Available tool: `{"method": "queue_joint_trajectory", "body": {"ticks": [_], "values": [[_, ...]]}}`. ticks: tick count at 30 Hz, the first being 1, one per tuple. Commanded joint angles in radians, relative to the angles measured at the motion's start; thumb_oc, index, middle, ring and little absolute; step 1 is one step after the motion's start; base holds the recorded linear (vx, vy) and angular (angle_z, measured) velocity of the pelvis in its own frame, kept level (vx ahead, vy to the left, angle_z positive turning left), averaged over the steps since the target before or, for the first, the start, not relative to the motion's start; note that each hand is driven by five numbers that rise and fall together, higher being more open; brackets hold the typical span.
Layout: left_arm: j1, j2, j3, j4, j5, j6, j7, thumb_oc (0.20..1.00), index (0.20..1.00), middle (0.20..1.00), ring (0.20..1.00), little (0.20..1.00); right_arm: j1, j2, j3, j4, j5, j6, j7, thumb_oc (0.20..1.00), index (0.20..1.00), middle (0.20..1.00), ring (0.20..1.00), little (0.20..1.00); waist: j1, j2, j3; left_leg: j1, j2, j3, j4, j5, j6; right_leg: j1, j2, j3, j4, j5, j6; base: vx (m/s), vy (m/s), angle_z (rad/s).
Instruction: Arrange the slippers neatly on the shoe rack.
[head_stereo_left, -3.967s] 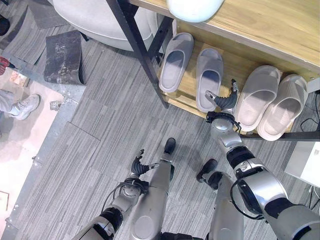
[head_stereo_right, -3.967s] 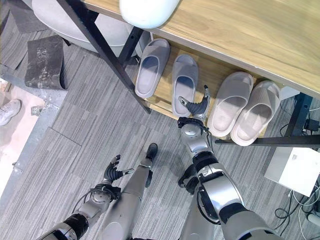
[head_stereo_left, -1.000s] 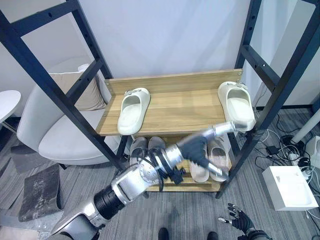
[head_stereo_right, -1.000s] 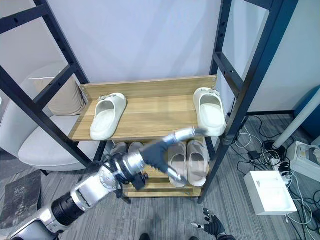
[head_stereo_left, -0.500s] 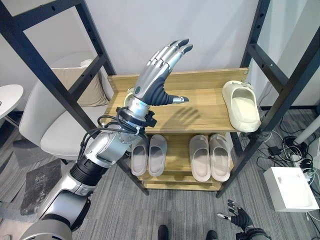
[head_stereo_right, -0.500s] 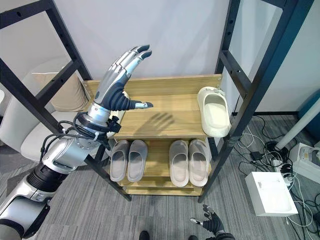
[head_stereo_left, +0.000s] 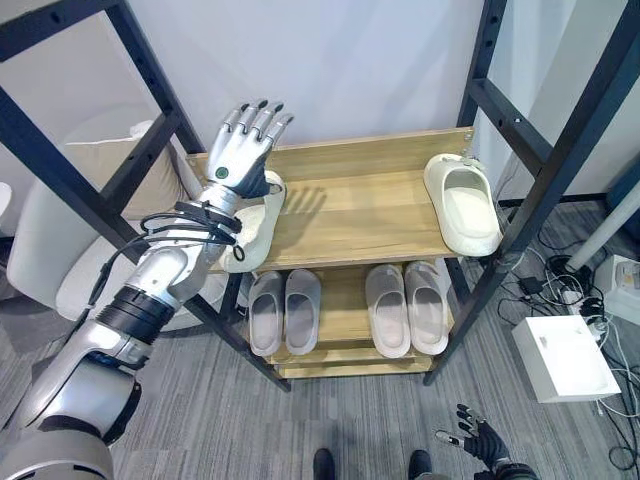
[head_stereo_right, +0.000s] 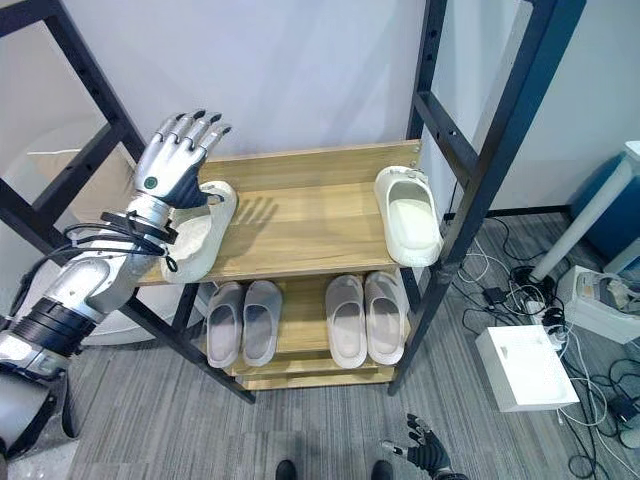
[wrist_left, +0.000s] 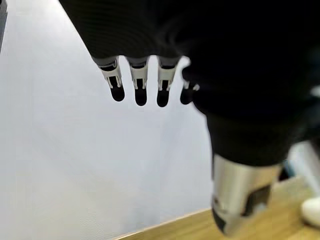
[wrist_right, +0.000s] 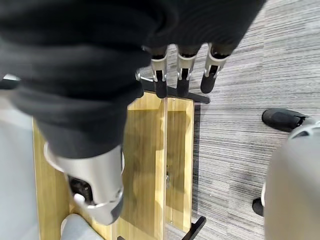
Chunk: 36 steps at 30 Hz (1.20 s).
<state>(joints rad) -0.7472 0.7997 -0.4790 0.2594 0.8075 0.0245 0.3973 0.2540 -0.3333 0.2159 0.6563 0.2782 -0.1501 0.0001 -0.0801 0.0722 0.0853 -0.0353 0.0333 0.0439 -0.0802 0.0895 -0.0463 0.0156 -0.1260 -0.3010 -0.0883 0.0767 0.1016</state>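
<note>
Two cream slippers lie far apart on the rack's upper wooden shelf (head_stereo_left: 360, 215): one at the left end (head_stereo_left: 252, 232), one at the right end (head_stereo_left: 462, 205). My left hand (head_stereo_left: 244, 152) is raised over the left cream slipper, open, fingers straight and spread, holding nothing; in the left wrist view its fingertips (wrist_left: 140, 95) point at the white wall. On the lower shelf a grey pair (head_stereo_left: 284, 310) and a beige pair (head_stereo_left: 406, 308) stand side by side. Low by the floor, in front of the rack, my right hand (head_stereo_left: 478, 440) hangs open and empty.
Black metal uprights (head_stereo_left: 520, 215) frame the rack on both sides. A pale armchair (head_stereo_left: 45, 275) stands to the left. On the carpet at the right are a white box (head_stereo_left: 565, 360) and a tangle of cables (head_stereo_left: 555, 290).
My left hand has swung left, from above the middle of the upper shelf to over the left cream slipper. The view has shifted slightly. The slippers lie as before.
</note>
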Motion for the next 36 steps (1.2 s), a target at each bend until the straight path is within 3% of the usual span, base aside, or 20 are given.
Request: {"method": "queue_joint_trajectory", "body": {"ticks": [1,8,22,26,27,36], "values": [[-0.096,0.076,0.063,0.095,0.045,0.044,0.044,1.0,1.0,1.0,1.0,1.0,-0.017,0.013,-0.015,-0.084,0.028,-0.047,-0.008,1.0,1.0,1.0,1.0,1.0,-0.009,-0.033,0.016,0.048,-0.045,0.006,-0.007,-0.079,-0.004,0.051,0.007,-0.028,0.013,-0.077,0.056,0.03,0.009,-0.02],[-0.047,0.075,0.084,0.152,0.063,0.076,0.038,1.0,1.0,1.0,1.0,1.0,-0.026,0.017,-0.008,-0.09,0.014,-0.048,-0.019,1.0,1.0,1.0,1.0,1.0,-0.004,-0.036,0.019,0.044,-0.046,0.0,-0.007,-0.08,-0.002,0.047,0.01,-0.028,0.01,-0.077,0.056,0.0,0.002,0.0],[-0.07,-0.033,0.037,0.304,0.027,0.107,0.047,1.0,1.0,1.0,1.0,1.0,-0.043,0.032,0.005,-0.081,0.013,-0.049,-0.047,1.0,1.0,1.0,1.0,1.0,-0.019,-0.038,0.033,0.029,-0.048,0.009,-0.007,-0.081,0.003,0.027,0.008,-0.019,0.009,-0.071,0.058,0.0,0.005,-0.01],[-0.131,-0.075,0.011,0.408,-0.03,0.129,0.069,0.442,0.442,0.442,0.442,0.442,-0.061,0.036,0.013,-0.06,0.009,-0.05,-0.067,1.0,1.0,1.0,1.0,1.0,-0.034,-0.036,0.035,0.024,-0.049,0.021,-0.007,-0.082,0.006,0.016,0.008,-0.006,0.009,-0.066,0.06,0.01,0.027,-0.06],[-0.154,-0.082,-0.006,0.436,-0.037,0.129,0.071,0.2,0.2,0.2,0.2,0.2,-0.064,0.035,0.014,-0.053,0.01,-0.049,-0.071,1.0,1.0,1.0,1.0,1.0,-0.038,-0.036,0.035,0.022,-0.048,0.024,-0.007,-0.083,0.006,0.013,0.008,-0.005,0.009,-0.064,0.061,0.0,0.022,-0.14],[-0.229,-0.085,-0.059,0.519,-0.079,0.134,0.077,0.2,0.2,0.2,0.2,0.2,-0.071,0.044,-0.006,-0.022,0.04,-0.059,-0.098,1.0,1.0,1.0,1.0,1.0,-0.061,-0.029,0.037,0.014,-0.051,0.049,-0.007,-0.088,0.01,-0.013,0.003,0.021,0.011,-0.051,0.069,0.01,0.026,-0.11]]}}
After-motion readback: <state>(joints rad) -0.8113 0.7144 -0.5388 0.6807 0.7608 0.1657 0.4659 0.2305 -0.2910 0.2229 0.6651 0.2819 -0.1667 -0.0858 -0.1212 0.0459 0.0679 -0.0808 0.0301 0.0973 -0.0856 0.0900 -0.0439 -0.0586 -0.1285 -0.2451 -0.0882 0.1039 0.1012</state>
